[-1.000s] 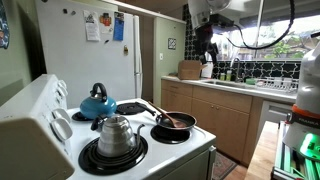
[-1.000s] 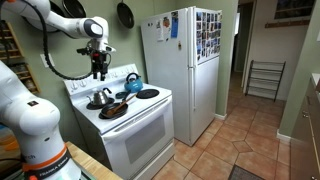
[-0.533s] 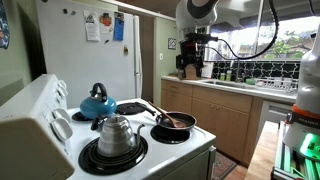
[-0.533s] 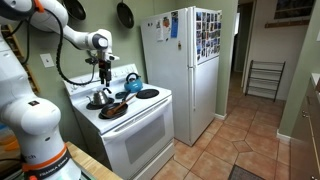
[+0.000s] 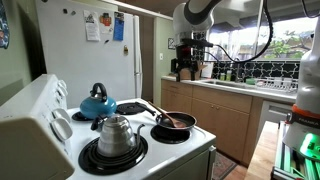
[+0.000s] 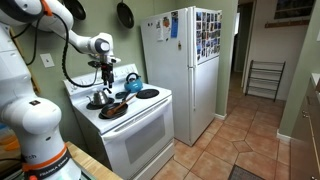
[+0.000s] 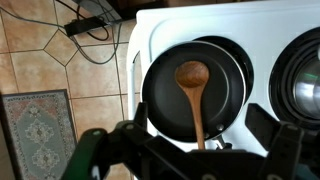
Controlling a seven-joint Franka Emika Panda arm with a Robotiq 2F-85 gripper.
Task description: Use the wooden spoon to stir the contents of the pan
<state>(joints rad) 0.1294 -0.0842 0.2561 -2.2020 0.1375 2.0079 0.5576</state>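
The black pan sits on the stove's front burner; it also shows in the other exterior view and in the wrist view. The wooden spoon lies in the pan, bowl at the middle, handle over the far rim. A reddish-brown patch shows in the pan; I cannot tell the contents from the spoon's bowl, and the wrist view shows no separate food. My gripper hangs well above the pan, open and empty, its fingers either side of the spoon's handle.
A blue kettle stands on a back burner, a shiny steel kettle on the burner beside the pan. A white fridge stands next to the stove. A wooden counter runs behind.
My arm has swung across and come lower, so the gripper now hangs over the pan. The pan, spoon and kettles have not moved.
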